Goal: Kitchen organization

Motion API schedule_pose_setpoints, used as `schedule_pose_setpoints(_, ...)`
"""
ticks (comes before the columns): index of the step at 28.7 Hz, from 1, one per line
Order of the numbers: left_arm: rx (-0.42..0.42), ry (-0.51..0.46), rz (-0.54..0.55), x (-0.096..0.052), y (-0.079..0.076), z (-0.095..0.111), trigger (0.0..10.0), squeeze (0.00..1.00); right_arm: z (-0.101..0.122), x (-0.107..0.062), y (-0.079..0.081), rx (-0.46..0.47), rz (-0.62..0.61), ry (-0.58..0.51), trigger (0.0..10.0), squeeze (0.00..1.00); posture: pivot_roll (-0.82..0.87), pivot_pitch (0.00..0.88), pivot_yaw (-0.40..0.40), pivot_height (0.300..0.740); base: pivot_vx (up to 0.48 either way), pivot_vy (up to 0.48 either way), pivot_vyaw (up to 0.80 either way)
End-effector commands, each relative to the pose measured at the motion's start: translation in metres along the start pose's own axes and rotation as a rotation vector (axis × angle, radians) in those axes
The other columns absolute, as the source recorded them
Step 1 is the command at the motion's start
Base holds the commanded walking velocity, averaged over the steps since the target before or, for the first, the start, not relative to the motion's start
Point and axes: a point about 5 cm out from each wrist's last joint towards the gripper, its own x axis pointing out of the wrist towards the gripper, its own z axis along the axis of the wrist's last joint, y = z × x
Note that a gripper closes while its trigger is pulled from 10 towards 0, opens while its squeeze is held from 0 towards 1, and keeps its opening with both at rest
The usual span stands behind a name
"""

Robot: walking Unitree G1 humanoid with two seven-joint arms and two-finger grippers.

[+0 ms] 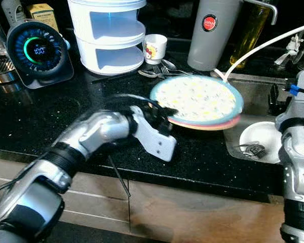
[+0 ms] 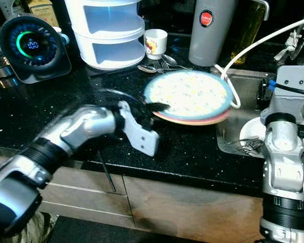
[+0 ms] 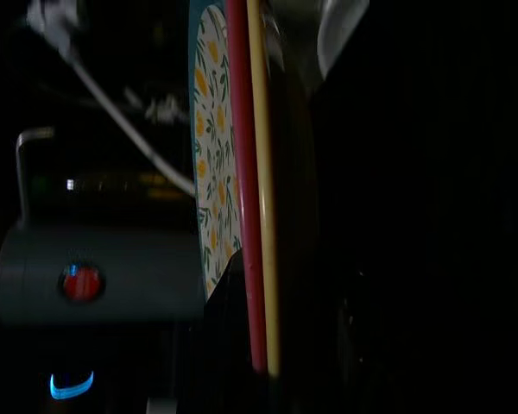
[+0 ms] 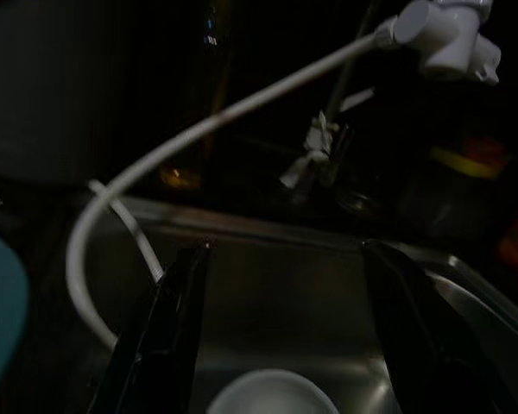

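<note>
I have the left claw at the near-left rim of the stack of round plates, which I am holding up off the black speckled worktop just beside the steel sink. The top plate is teal-rimmed with a yellow-flowered face, and pink and yellow rims show under it. From the left wrist camera I see those plate edges running close along the dark finger.

My right claw hangs over the sink with its two black fingers spread wide apart and nothing between them. Below it in the basin lies a white round dish with some metal cutlery on it. A white hose curves from the upper right down to the sink's edge beside the plates.

Behind the plates, a few metal spoons and forks lie on the worktop, near a small white patterned cup. A tall grey flask with a red badge stands at the back, a white tiered plastic container to its left, and a round dark gadget with a glowing blue-green ring further left.
</note>
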Motion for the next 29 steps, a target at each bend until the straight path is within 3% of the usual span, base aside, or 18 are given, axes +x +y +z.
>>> schedule_pose_setpoints(1, 0.021, -0.026, -0.052, 0.004, -0.005, 0.002, 10.0, 0.98, -0.002, -0.001, -0.007, -0.011, -0.024, 0.012, 10.0, 0.00, 0.02, 0.086, 0.017, 0.740, 0.000, 0.000, 0.00)
schedule_pose_setpoints(4, 0.010, -0.029, -0.085, 0.004, -0.010, 0.001, 10.0, 1.00, -0.001, -0.002, -0.009, -0.001, -0.033, 0.004, 10.0, 0.00, 0.02, 0.085, 0.019, 0.740, 0.000, 0.000, 0.00)
schedule_pose_setpoints(8, -0.105, -0.064, -0.080, -0.003, -0.003, 0.004, 10.0, 1.00, 0.003, -0.002, -0.007, 0.015, -0.028, -0.012, 10.0, 0.00, 0.02, 0.085, 0.016, 0.740, 0.000, 0.000, 0.00)
schedule_pose_setpoints(9, -0.163, -0.083, -0.107, -0.009, -0.002, 0.005, 10.0, 0.00, 0.003, -0.001, -0.006, 0.020, -0.025, -0.016, 10.0, 0.00, 0.03, 0.083, 0.016, 0.740, 0.000, 0.000, 0.00)
schedule_pose_setpoints(10, -0.324, -0.126, -0.120, -0.021, 0.008, 0.009, 10.0, 0.00, 0.006, -0.001, -0.004, 0.032, -0.017, -0.028, 10.0, 0.00, 0.03, 0.084, 0.016, 0.740, 0.000, 0.000, 0.00)
schedule_pose_setpoints(11, -0.324, -0.126, -0.120, -0.021, 0.008, 0.009, 10.0, 0.00, 0.006, -0.001, -0.004, 0.032, -0.017, -0.028, 10.0, 0.00, 0.03, 0.084, 0.016, 0.740, 0.000, 0.000, 0.00)
schedule_pose_setpoints(12, -0.376, -0.145, -0.116, -0.025, 0.012, 0.011, 10.0, 0.00, 0.007, 0.000, -0.004, 0.036, -0.014, -0.032, 10.0, 0.00, 0.03, 0.084, 0.016, 0.740, 0.000, 0.000, 0.00)
schedule_pose_setpoints(14, -0.630, -0.217, -0.035, -0.044, 0.042, 0.011, 10.0, 0.00, 0.009, 0.000, 0.001, 0.060, 0.003, -0.045, 10.0, 0.00, 0.05, 0.081, 0.014, 0.740, 0.000, 0.000, 0.00)
schedule_pose_setpoints(15, -0.699, -0.248, -0.021, -0.051, 0.050, 0.011, 10.0, 0.00, 0.009, 0.001, 0.003, 0.069, 0.009, -0.049, 10.0, 0.00, 0.05, 0.081, 0.014, 0.740, 0.000, 0.000, 0.00)
schedule_pose_setpoints(19, -0.791, -0.243, 0.070, -0.078, 0.071, -0.002, 10.0, 0.00, 0.010, 0.001, 0.011, 0.108, 0.026, -0.050, 10.0, 0.00, 0.05, 0.080, 0.013, 0.740, 0.000, 0.000, 0.00)
schedule_pose_setpoints(20, -0.791, -0.243, 0.070, -0.078, 0.071, -0.002, 10.0, 0.00, 0.010, 0.001, 0.011, 0.108, 0.026, -0.050, 10.0, 0.00, 0.05, 0.080, 0.013, 0.740, 0.000, 0.000, 0.00)
schedule_pose_setpoints(21, -0.814, -0.205, 0.104, -0.082, 0.073, -0.009, 10.0, 0.00, 0.011, 0.001, 0.012, 0.111, 0.031, -0.052, 10.0, 0.00, 0.05, 0.080, 0.013, 0.740, 0.000, 0.000, 0.00)
schedule_pose_setpoints(22, -0.850, -0.099, 0.170, -0.084, 0.072, -0.023, 10.0, 0.00, 0.010, 0.001, 0.013, 0.112, 0.034, -0.053, 10.0, 0.00, 0.05, 0.077, 0.011, 0.740, 0.000, 0.000, 0.00)
schedule_pose_setpoints(23, -0.850, -0.099, 0.170, -0.084, 0.072, -0.023, 10.0, 0.00, 0.010, 0.001, 0.013, 0.112, 0.034, -0.053, 10.0, 0.00, 0.05, 0.077, 0.011, 0.740, 0.000, 0.000, 0.00)
schedule_pose_setpoints(24, -0.958, 0.131, 0.275, -0.090, 0.062, -0.052, 10.0, 0.00, 0.011, 0.000, 0.015, 0.120, 0.041, -0.055, 10.0, 0.00, 0.06, 0.077, 0.007, 0.740, 0.000, 0.000, 0.00)
schedule_pose_setpoints(25, -1.022, 0.201, 0.301, -0.093, 0.055, -0.060, 10.0, 0.00, 0.011, 0.000, 0.017, 0.123, 0.044, -0.055, 10.0, 0.00, 0.06, 0.077, 0.007, 0.740, 0.000, 0.000, 0.00)
schedule_pose_setpoints(29, -1.058, 0.252, 0.289, -0.099, 0.043, -0.062, 10.0, 0.00, 0.011, 0.000, 0.019, 0.127, 0.053, -0.058, 10.0, 0.00, 0.06, 0.080, 0.003, 0.740, 0.000, 0.000, 0.00)
